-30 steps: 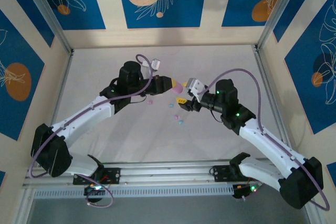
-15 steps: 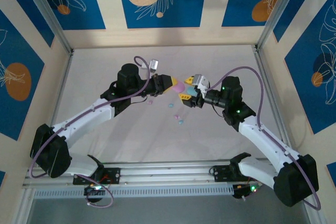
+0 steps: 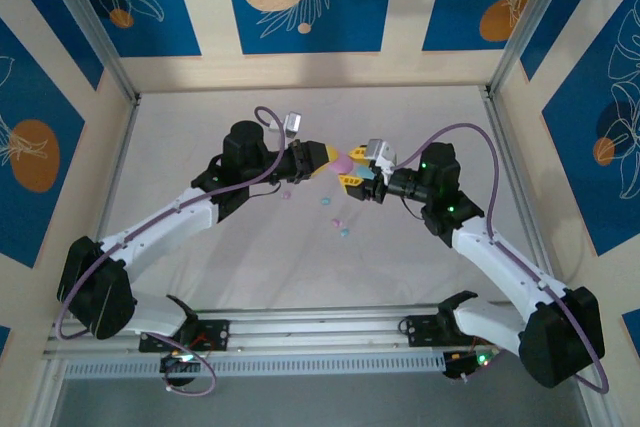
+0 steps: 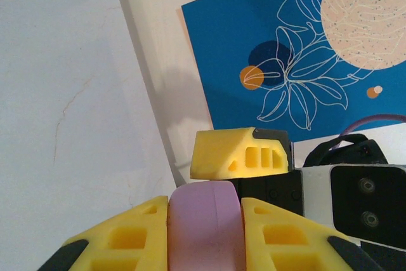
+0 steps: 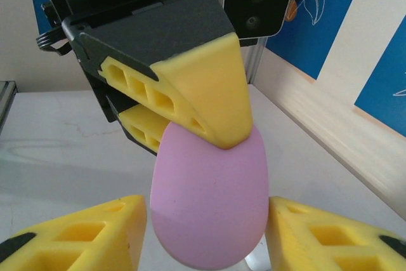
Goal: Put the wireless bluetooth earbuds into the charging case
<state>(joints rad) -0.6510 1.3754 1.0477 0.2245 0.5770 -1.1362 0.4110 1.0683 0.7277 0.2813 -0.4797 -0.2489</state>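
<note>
Left pincer (image 3: pixel 320 158) is clenched on the pink charging case (image 3: pixel 341 163), which we see held in the air above the counter (image 3: pixel 190 127). In the left wrist view the case sits edge-on, squeezed between both yellow pads. In the right wrist view its rounded free end points at the camera, with one left finger lying over the top of the case and the other behind it. Right pincer (image 3: pixel 351 169) sits at that free end with one yellow finger on each side of the case. The gaps look close to nil, and we cannot tell if this pincer is closing, but it is not grasping the case yet. The earbuds (image 3: pixel 345 232) are not in the case. We count a few tiny pink and light blue ones lying loose on the counter, near the case on the side toward the arm bases and apart from each other. The case lid state is not readable.
</note>
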